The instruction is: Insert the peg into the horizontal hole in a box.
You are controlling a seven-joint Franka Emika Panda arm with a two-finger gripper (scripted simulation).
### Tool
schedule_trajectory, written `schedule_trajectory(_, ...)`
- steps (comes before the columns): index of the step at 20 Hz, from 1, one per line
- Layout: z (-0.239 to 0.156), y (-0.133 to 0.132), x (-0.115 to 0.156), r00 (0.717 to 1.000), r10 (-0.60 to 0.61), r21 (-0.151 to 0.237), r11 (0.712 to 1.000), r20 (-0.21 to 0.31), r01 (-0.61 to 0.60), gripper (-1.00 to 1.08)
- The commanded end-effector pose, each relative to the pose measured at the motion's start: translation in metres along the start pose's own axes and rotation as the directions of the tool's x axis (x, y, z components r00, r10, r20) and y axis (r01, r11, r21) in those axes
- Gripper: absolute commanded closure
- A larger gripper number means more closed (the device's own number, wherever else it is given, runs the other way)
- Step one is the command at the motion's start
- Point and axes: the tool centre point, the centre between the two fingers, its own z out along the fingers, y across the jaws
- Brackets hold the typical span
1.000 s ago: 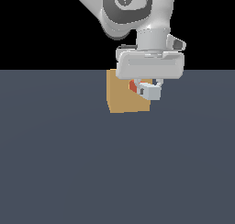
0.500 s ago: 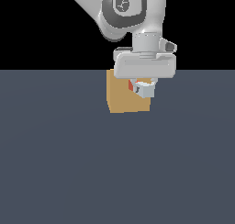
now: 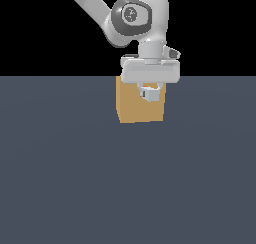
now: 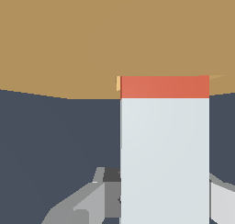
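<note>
- The surface [image 3: 125, 188] is a flat, uniform slate-grey plane filling the lower two thirds of the exterior view, with no markings or texture.
- Behind it the room is plain black; surface and black meet in one straight horizontal line just above the middle of that view.
- The box [image 3: 132, 110], tan and cube-like, stands on the surface just above centre in the exterior view, its top edge about level with that line.
- The white arm comes in from 11 o'clock in the exterior view, and its wide pale hand block hangs directly over the box's top edge.
- The claw [image 3: 149, 93] points down in front of the box's face, toward the box's 1 o'clock corner.
- The claw's fingers are closed in on the peg [image 4: 164, 140], whose white end passes between them in the wrist view; grey finger parts show on either side of it.
- In the wrist view only a short band of the peg's orange-red part is visible; it runs up to the box [image 4: 92, 39] and ends there.
- At that spot a thin lighter sliver of the hole [image 4: 118, 83] shows beside the orange-red band, so the peg is in the opening.
- In the exterior view the peg's pale end shows as a block between the fingers, its orange-red part mostly hidden.
</note>
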Motion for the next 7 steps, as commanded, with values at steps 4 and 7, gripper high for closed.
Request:
schedule_trajectory(4, -0.0019, 0.0021, 0.0136, 1.000, -0.010, -0.005, 1.000, -0.006, 0.010, 1.08)
schedule_trajectory(7, -0.0019, 0.0026, 0.0096, 1.000, -0.010, -0.005, 1.000, -0.006, 0.010, 1.08)
